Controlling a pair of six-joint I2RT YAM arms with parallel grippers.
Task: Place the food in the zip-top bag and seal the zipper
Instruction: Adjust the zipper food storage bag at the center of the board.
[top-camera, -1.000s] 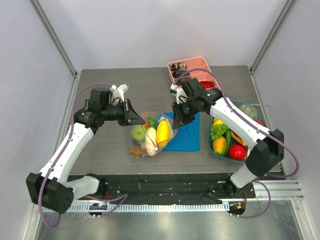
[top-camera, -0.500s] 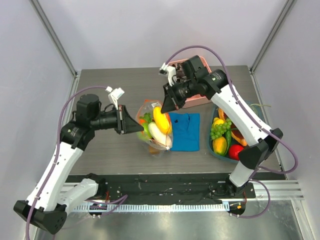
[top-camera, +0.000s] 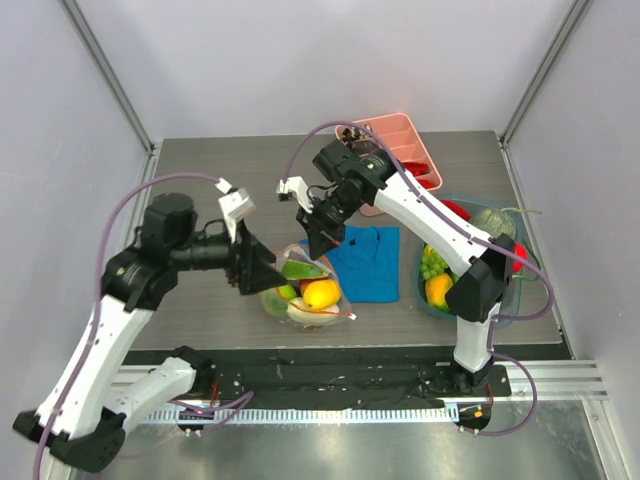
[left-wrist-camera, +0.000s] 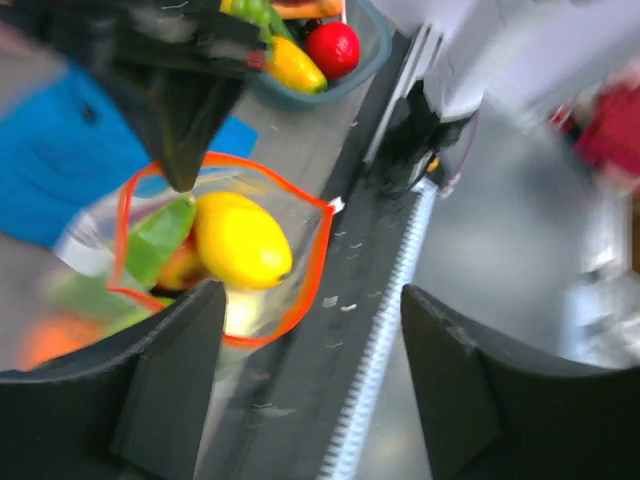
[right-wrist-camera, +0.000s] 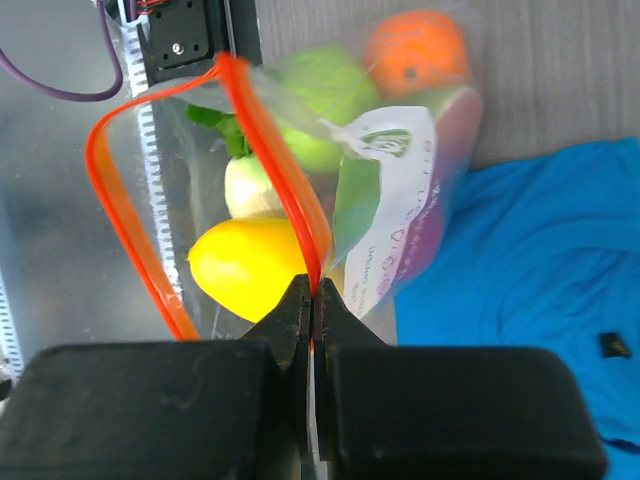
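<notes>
The zip-top bag (top-camera: 305, 292) hangs open-mouthed near the table's front edge, holding food: a yellow fruit (right-wrist-camera: 245, 265), a green apple (right-wrist-camera: 322, 98), an orange (right-wrist-camera: 415, 50) and a white piece (right-wrist-camera: 250, 188). My right gripper (top-camera: 322, 243) is shut on the far side of the orange-red zipper (right-wrist-camera: 268, 150), pinching the strip at its fingertips (right-wrist-camera: 313, 292). My left gripper (top-camera: 265, 272) is open beside the bag's left side. In the left wrist view, its fingers (left-wrist-camera: 170, 390) straddle the near rim of the zipper (left-wrist-camera: 312, 268) without gripping it.
A blue cloth (top-camera: 368, 262) lies just right of the bag. A teal bin (top-camera: 505, 290) with more fruit stands at the right. A pink divided tray (top-camera: 395, 145) is at the back. The metal rail (top-camera: 350, 412) runs along the near edge.
My left gripper has opened and let go of the bag's rim. The right gripper shut on the zipper edge and moved a little left.
</notes>
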